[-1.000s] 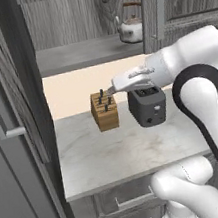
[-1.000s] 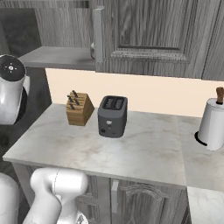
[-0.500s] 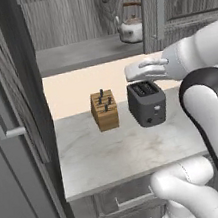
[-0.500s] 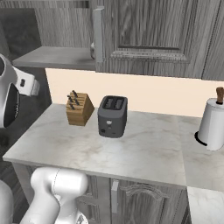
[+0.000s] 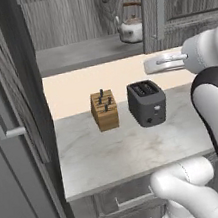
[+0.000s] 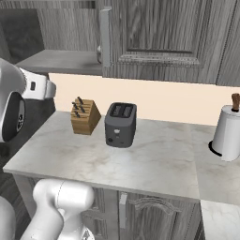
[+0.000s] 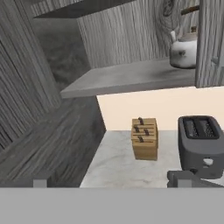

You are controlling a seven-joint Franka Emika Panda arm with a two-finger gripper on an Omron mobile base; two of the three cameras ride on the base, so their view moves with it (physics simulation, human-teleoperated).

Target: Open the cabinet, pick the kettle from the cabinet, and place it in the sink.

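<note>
Cabinet (image 5: 27, 95) door swung open. Kettle (image 5: 131, 28) untouched on cabinet shelf, partly behind the shut right door. Fingers (image 7: 40, 182) spread wide, empty, above counter (image 5: 128, 148). Pick and sink placement outstanding.

— What's on the tabletop (image 5: 123, 151)?
— A knife block (image 5: 104, 110) and a toaster (image 5: 146, 103) side by side near the wall, plus a paper towel roll (image 6: 228, 133) well off to the right.
— And the shelf (image 5: 83, 53)?
— The kettle (image 5: 131, 28) stands on it, toward its right end.
</note>
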